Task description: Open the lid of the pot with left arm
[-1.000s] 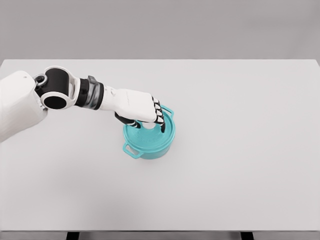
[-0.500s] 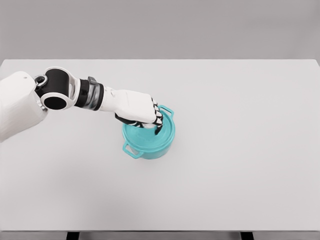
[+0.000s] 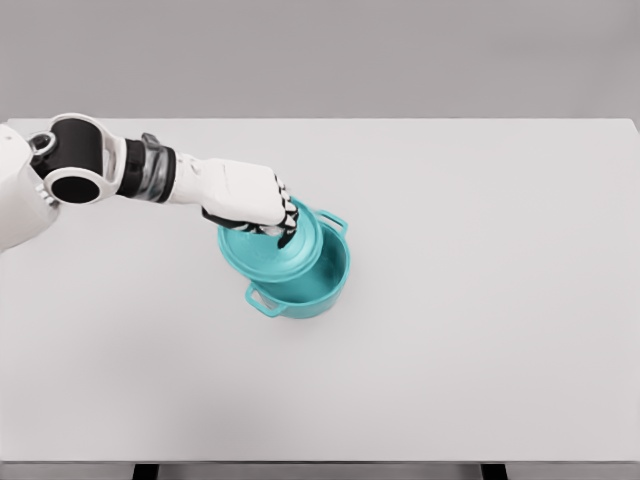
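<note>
A teal pot (image 3: 318,287) with two side handles stands near the middle of the white table (image 3: 480,300). Its round teal lid (image 3: 265,256) hangs lifted and tilted over the pot's upper left rim, leaving the inside of the pot partly exposed on the right. My left hand (image 3: 268,222) reaches in from the left and is shut on the lid's knob, which its curled fingers hide. The right arm does not appear in the head view.
The table's far edge runs across the top at about a quarter of the picture's height, with a grey wall behind it. The near edge lies along the bottom, with dark legs showing below.
My left hand closed on the knob, then rose and pulled back to the left, carrying the lid off the pot. The pot has stayed in place.
</note>
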Controlling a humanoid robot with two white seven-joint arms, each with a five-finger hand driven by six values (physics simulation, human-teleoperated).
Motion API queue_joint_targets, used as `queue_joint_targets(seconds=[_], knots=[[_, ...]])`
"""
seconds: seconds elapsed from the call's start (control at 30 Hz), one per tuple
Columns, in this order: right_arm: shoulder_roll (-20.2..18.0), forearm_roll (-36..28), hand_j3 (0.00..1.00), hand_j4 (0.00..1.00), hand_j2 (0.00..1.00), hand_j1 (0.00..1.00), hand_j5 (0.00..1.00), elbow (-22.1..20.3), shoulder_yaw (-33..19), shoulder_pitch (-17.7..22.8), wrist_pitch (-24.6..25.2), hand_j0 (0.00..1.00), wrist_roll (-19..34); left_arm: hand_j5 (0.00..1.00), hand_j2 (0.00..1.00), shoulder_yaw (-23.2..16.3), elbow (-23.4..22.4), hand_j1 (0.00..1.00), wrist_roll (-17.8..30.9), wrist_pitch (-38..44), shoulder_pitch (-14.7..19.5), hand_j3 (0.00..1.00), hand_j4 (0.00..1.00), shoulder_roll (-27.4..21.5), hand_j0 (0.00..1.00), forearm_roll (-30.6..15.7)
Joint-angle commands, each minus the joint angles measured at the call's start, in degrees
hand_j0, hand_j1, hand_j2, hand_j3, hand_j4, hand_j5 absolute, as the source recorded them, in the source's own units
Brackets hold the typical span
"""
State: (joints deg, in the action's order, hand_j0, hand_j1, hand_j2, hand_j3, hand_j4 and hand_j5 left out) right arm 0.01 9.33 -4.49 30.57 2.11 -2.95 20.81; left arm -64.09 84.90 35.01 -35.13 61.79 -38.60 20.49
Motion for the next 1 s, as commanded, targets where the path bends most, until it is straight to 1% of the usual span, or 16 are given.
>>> queue_joint_targets(seconds=[0.0, 0.23, 0.33, 0.37, 0.5, 0.6, 0.7, 0.8, 0.83, 0.9, 0.93, 0.97], knots=[[-0.01, -0.01, 1.00, 1.00, 1.00, 1.00, 1.00, 0.01, 0.01, 0.00, -0.04, 1.00, 0.02, 0.48, 0.48, 0.28, 0.00, 0.48, -0.01, 0.13, 0.00, 0.48, 0.48, -1.83, 0.48, -0.27], [-0.01, -0.01, 1.00, 1.00, 1.00, 1.00, 1.00, 0.01, 0.01, 0.00, -0.04, 1.00, 0.02, 0.48, 0.48, 0.98, -0.53, 0.48, -0.01, 0.13, 0.00, 0.48, 0.48, -7.98, 0.48, -0.45], [-0.01, -0.01, 1.00, 1.00, 1.00, 1.00, 1.00, 0.01, 0.01, 0.00, -0.04, 1.00, 0.02, 0.48, 0.48, 2.12, -3.34, 0.48, -0.01, 0.13, 0.00, 0.48, 0.48, -8.95, 0.48, -0.45], [-0.01, -0.01, 1.00, 1.00, 1.00, 1.00, 1.00, 0.01, 0.01, 0.00, -0.04, 1.00, 0.02, 0.48, 0.48, 2.65, -5.09, 0.48, -0.01, 0.13, 0.00, 0.48, 0.48, -9.13, 0.48, -0.36], [-0.01, -0.01, 1.00, 1.00, 1.00, 1.00, 1.00, 0.01, 0.01, 0.00, 0.05, 1.00, 0.02, 0.48, 0.48, 3.18, -9.66, 0.48, -0.01, 0.13, -0.26, 0.48, 0.48, -9.13, 0.48, -0.36], [-0.01, -0.01, 1.00, 1.00, 1.00, 1.00, 1.00, 0.01, 0.01, 0.00, -0.04, 1.00, 0.02, 0.50, 0.50, 3.18, -10.28, 0.50, -0.01, 0.13, -0.44, 0.50, 0.50, -9.13, 0.50, -0.36], [-0.01, -0.01, 1.00, 1.00, 1.00, 1.00, 1.00, 0.01, 0.01, 0.00, 0.05, 1.00, 0.02, 0.61, 0.61, 3.18, -10.37, 0.61, -0.01, 0.13, -0.53, 0.61, 0.61, -9.13, 0.61, -0.36], [-0.01, -0.01, 1.00, 1.00, 1.00, 1.00, 1.00, 0.01, 0.01, 0.00, -0.04, 1.00, 0.02, 0.86, 0.86, 3.35, -13.01, 0.86, -0.01, 0.13, -0.62, 0.86, 0.86, -8.95, 0.86, -0.36], [-0.01, -0.01, 1.00, 1.00, 1.00, 1.00, 1.00, 0.01, 0.01, 0.00, -0.04, 1.00, 0.02, 0.89, 0.89, 3.44, -13.45, 0.89, -0.01, 0.13, -0.62, 0.89, 0.89, -8.95, 0.89, -0.36], [-0.01, -0.01, 1.00, 1.00, 1.00, 1.00, 1.00, 0.01, 0.01, 0.00, -0.04, 1.00, 0.02, 0.98, 0.98, 3.44, -13.53, 0.98, -0.01, 0.13, -0.62, 0.98, 0.98, -8.95, 0.98, -0.36], [-0.01, -0.01, 1.00, 1.00, 1.00, 1.00, 1.00, 0.01, 0.01, 0.00, -0.04, 1.00, 0.02, 1.00, 1.00, 3.44, -13.53, 1.00, -0.01, 0.13, -0.62, 1.00, 1.00, -8.95, 1.00, -0.36], [-0.01, -0.01, 1.00, 1.00, 1.00, 1.00, 1.00, 0.01, 0.01, 0.00, -0.04, 1.00, 0.02, 1.00, 1.00, 3.44, -13.53, 1.00, -0.01, 0.13, -0.62, 1.00, 1.00, -8.95, 1.00, -0.36]])
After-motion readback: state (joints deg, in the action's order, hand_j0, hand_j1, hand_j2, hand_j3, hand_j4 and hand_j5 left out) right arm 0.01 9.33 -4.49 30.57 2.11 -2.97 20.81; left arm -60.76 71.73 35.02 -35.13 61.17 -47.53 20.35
